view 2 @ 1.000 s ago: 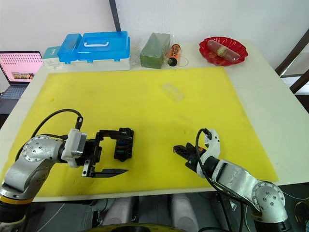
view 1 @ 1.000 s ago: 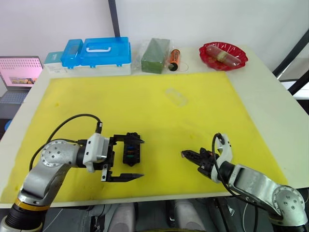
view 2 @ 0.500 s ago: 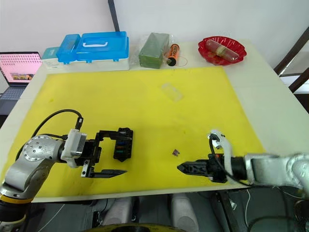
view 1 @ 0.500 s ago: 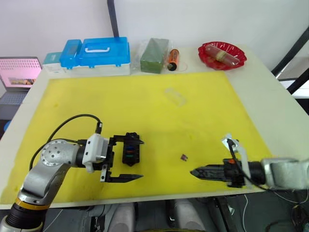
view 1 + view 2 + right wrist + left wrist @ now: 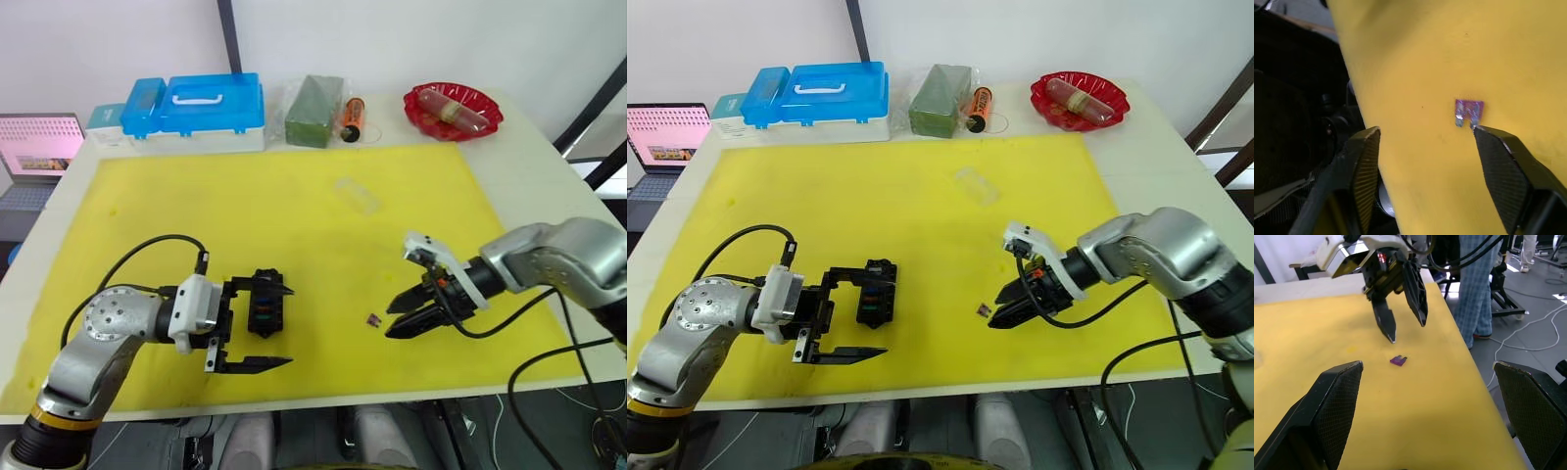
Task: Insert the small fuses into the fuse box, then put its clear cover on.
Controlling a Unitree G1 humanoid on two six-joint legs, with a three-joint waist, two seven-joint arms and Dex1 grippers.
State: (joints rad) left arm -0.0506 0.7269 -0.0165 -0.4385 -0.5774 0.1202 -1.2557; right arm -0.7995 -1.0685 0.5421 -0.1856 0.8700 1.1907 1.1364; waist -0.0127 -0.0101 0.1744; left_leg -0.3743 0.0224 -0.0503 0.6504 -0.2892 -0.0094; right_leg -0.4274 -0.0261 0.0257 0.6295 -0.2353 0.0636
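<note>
The black fuse box (image 5: 265, 311) lies on the yellow mat (image 5: 294, 225) with coloured fuses in its slots. It sits below the fingers of my open left gripper (image 5: 287, 324), close to the far finger. A loose purple fuse (image 5: 373, 319) lies flat on the mat to its right, and it shows close up in the right wrist view (image 5: 1468, 110). My right gripper (image 5: 390, 323) hovers open just right of this fuse, one fingertip almost at it, holding nothing. The clear cover (image 5: 357, 195) rests further back on the mat.
Along the table's back edge stand a blue-lidded case (image 5: 201, 106), a wrapped green block (image 5: 315, 111), an orange tube (image 5: 354, 119) and a red dish (image 5: 453, 110). A laptop (image 5: 39, 147) is at the far left. A person's legs (image 5: 1479, 279) stand beyond the table.
The right gripper, shut at the fuse's spot earlier, drew back toward the front edge leaving the purple fuse on the mat, then opened as it returned beside it. The left arm has not moved.
</note>
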